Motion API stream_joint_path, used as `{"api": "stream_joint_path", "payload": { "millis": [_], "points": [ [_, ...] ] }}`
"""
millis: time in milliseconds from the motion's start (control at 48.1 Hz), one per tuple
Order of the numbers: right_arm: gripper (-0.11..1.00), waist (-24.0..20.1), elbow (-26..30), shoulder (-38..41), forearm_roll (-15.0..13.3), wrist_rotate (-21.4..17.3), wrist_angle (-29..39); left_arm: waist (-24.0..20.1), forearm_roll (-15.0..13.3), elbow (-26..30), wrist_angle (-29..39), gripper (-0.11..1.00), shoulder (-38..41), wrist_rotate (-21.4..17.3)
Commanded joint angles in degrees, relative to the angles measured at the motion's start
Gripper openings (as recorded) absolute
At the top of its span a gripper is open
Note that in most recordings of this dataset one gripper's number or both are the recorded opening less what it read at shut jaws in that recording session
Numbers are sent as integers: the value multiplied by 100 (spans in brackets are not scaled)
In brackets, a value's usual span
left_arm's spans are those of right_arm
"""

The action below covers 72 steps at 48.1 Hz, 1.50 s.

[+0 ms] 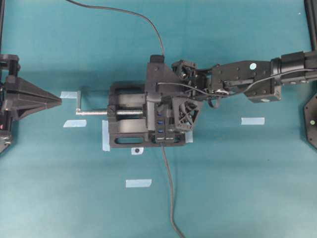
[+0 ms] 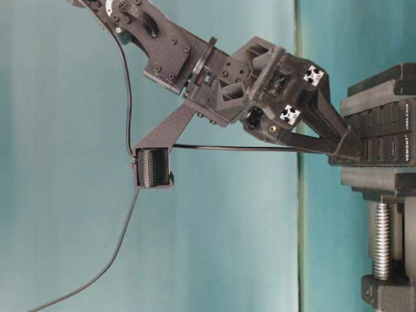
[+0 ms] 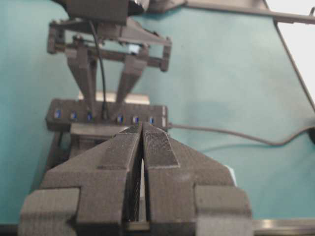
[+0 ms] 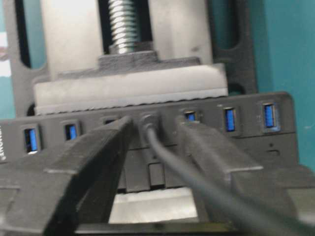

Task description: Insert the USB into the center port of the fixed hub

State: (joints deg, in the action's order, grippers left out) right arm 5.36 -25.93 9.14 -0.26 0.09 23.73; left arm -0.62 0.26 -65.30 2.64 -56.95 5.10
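The fixed hub (image 4: pixel 275 142) is a black strip with a row of blue ports, clamped in a vise. The USB (image 4: pixel 148 120) sits plugged into the center port, and its thin cable runs back toward the camera. My right gripper (image 4: pixel 153 125) is open, one finger on each side of the plug with a gap to it. From the left wrist view, the plug (image 3: pixel 105 115) stands in the hub (image 3: pixel 152 113) between those two fingers. My left gripper (image 3: pixel 142 129) is shut on nothing and stays far left (image 1: pixel 49 100).
The black vise (image 1: pixel 126 124) has a silver screw and crank (image 1: pixel 79 101) pointing left. The hub's own thicker cable (image 1: pixel 168 188) runs to the near edge. Strips of blue tape (image 1: pixel 252 120) lie around on the teal table.
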Motion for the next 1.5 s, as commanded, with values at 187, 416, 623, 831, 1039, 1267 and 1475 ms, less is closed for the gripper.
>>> {"api": "stream_joint_path", "payload": {
  "millis": [187,416,623,831,1039,1267,1475],
  "points": [
    [67,9,105,-185,-9,18,26,-9,9,53,-53,1,26,0],
    [69,9,97,-299,-9,9,9,-9,9,70,-53,1,26,0],
    [69,9,53,-387,-9,-9,-105,-9,9,70,-53,1,26,9],
    [70,9,-26,-536,-9,-35,-237,-9,9,79,-53,1,26,9],
    [70,-9,-105,-686,-9,-18,-246,-9,9,44,-53,1,18,176],
    [70,-9,-193,-861,-9,-9,-246,-9,9,53,-53,1,18,185],
    [70,-44,-290,-1020,-9,0,-246,-9,9,44,-53,1,18,185]
  ]
}}
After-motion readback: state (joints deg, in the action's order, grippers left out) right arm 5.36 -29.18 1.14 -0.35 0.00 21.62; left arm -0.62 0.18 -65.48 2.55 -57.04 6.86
